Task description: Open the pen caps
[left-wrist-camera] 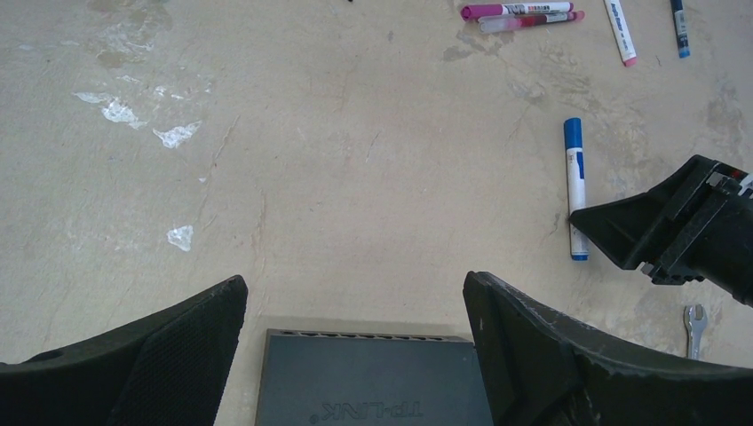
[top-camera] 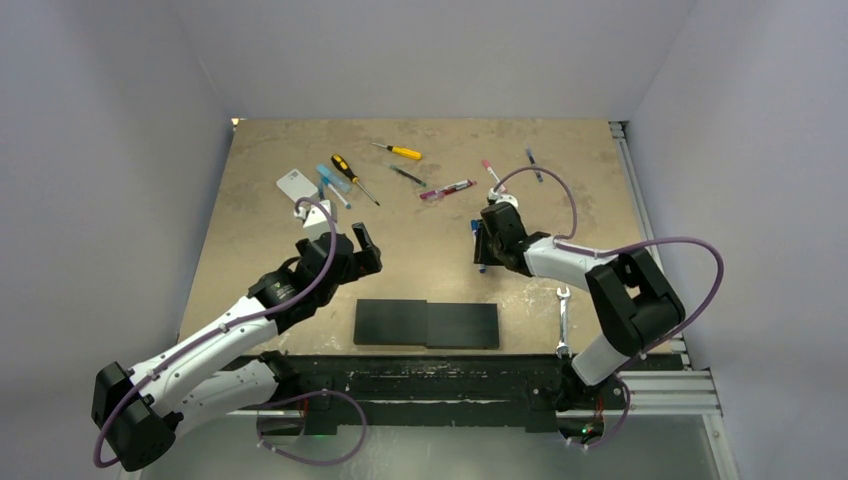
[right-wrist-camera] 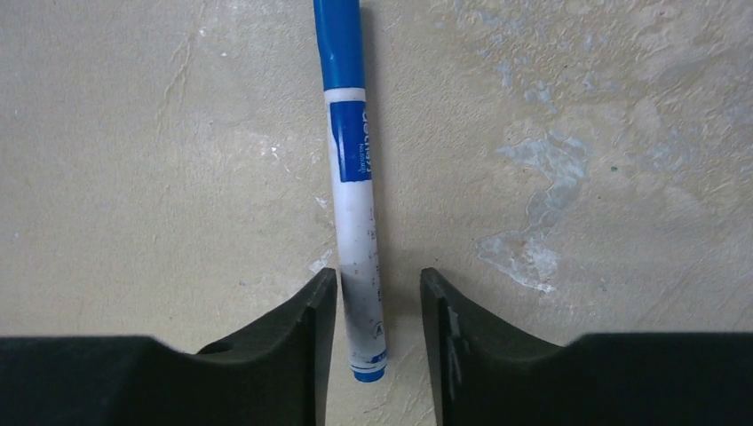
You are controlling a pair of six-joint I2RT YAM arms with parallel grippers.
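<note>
Right gripper point(right-wrist-camera: 377, 282): low over the table point(top-camera: 420, 260), right of centre. Its jaws stand a little apart on either side of the rear end of the blue marker point(right-wrist-camera: 360, 222). One finger point(right-wrist-camera: 321, 306) sits just against the white barrel, and a gap shows on the other side, so the marker is not clamped.
Blue cap point(right-wrist-camera: 337, 40): on the far end of that marker, which lies flat on the table. It is well beyond the fingertips and nothing touches it.
Left gripper point(left-wrist-camera: 353, 284): left of centre, jaws wide apart and holding nothing. It hangs above bare table just beyond the black box point(left-wrist-camera: 364, 377).
Other pens: two magenta-capped pens point(left-wrist-camera: 515, 11) lie side by side at the far middle. A white pen with a pink end point(left-wrist-camera: 622, 31) and a dark pen with a blue end point(left-wrist-camera: 679, 22) lie to their right. All are well apart from both grippers.
Screwdrivers: the yellow-handled screwdriver point(top-camera: 398, 151) and the black-and-yellow-handled screwdriver point(top-camera: 352, 175) lie at the far left.
Wrench point(top-camera: 563, 320): near right, beside the right arm.
</note>
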